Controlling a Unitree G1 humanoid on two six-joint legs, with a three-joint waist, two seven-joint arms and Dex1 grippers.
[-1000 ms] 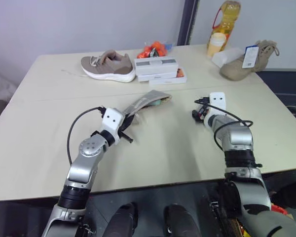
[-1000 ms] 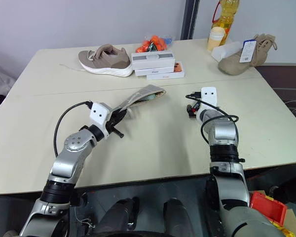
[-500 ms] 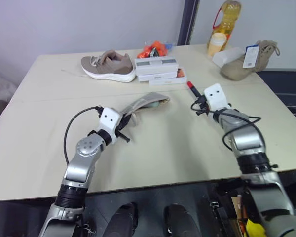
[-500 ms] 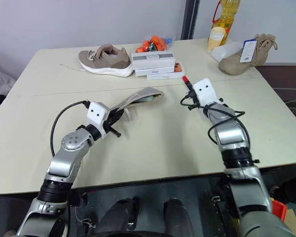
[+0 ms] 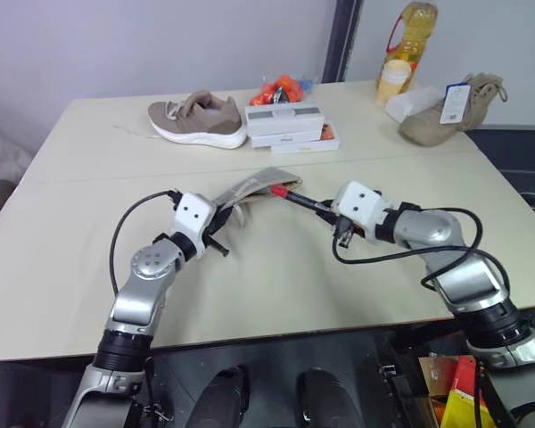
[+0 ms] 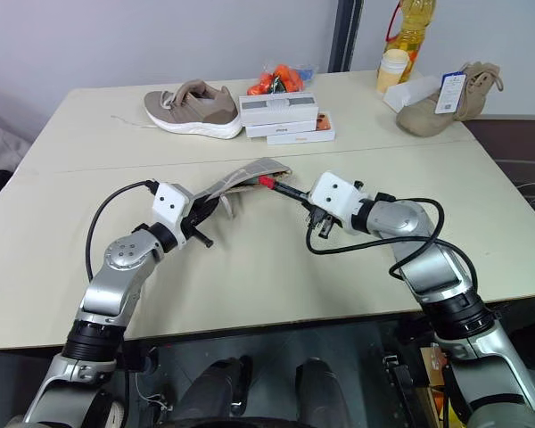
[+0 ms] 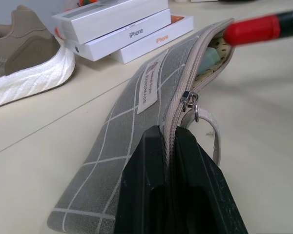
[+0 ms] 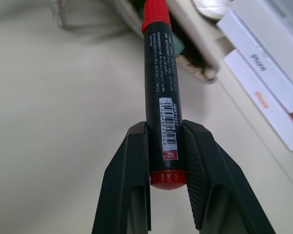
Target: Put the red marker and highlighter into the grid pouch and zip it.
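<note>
Feeding the red marker (image 8: 161, 92) into the grid pouch (image 7: 136, 126) now: my right gripper (image 8: 167, 161) pinches its tail, cap at the mouth, while my left gripper (image 7: 170, 161) clamps the zipper edge. Highlighter (image 7: 207, 58) sits inside. Next I push deeper and let go.

Beige table (image 5: 62, 267), pale lavender wall (image 5: 116, 45) behind, dark vertical post (image 5: 341, 36), dark floor (image 5: 517, 152)
</note>
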